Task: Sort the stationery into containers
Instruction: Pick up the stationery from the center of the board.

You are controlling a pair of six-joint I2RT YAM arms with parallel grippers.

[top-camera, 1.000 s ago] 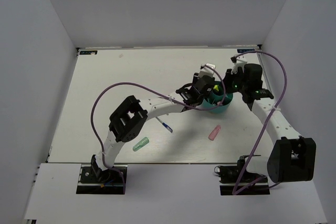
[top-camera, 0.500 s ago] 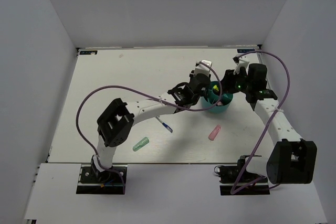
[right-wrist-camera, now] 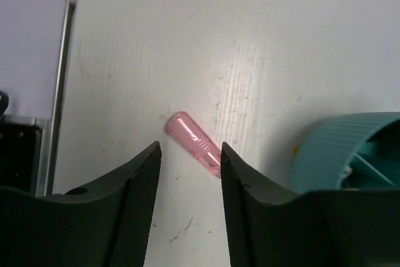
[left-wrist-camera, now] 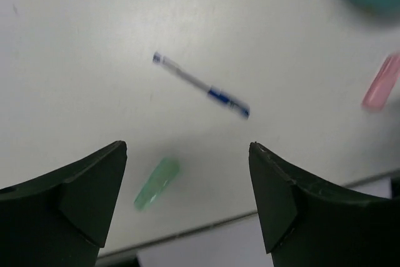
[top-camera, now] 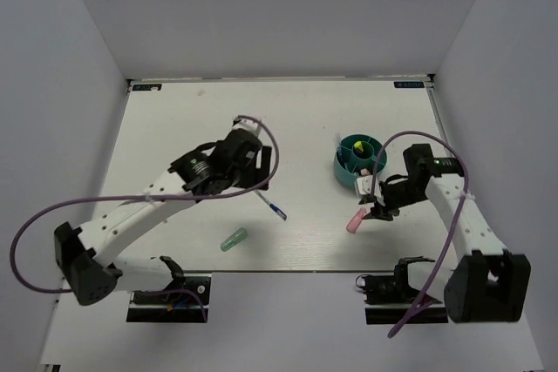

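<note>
Nearest the arm bases, a bit left of the middle of the table (top-camera: pixel 174 119), we've got the mint-green piece (top-camera: pixel 234 239) lying flat on its own with nothing touching it. Over to the right and just a touch farther back is the pink piece (top-camera: pixel 355 221), also flat on the table. The right tool (right-wrist-camera: pixel 190 147) hangs right over it. In the wrist view we see the pink piece angled across the gap between the two fingers, one end slipping behind the finger on the right of that view. The fingers stand moderately apart and we see nothing clamped between them; whether they touch the pink piece, we can't tell.

Going farther in, the blue pen (top-camera: pixel 272 207) lies diagonally near the middle, well apart from both stubby pieces. The left tool (left-wrist-camera: pixel 187 148) hovers above that area, spread wide and carrying nothing. Its wrist view looks down on the blue pen and the mint-green piece, all a bit blurry.

Farthest of the lot, on the right side, the teal tub (top-camera: pixel 343 170) stands upright just beyond the right tool, near the pink piece but not touching it. We can make out its dividers and something yellow-green in the round middle compartment; the rest inside is too small for us to call.
</note>
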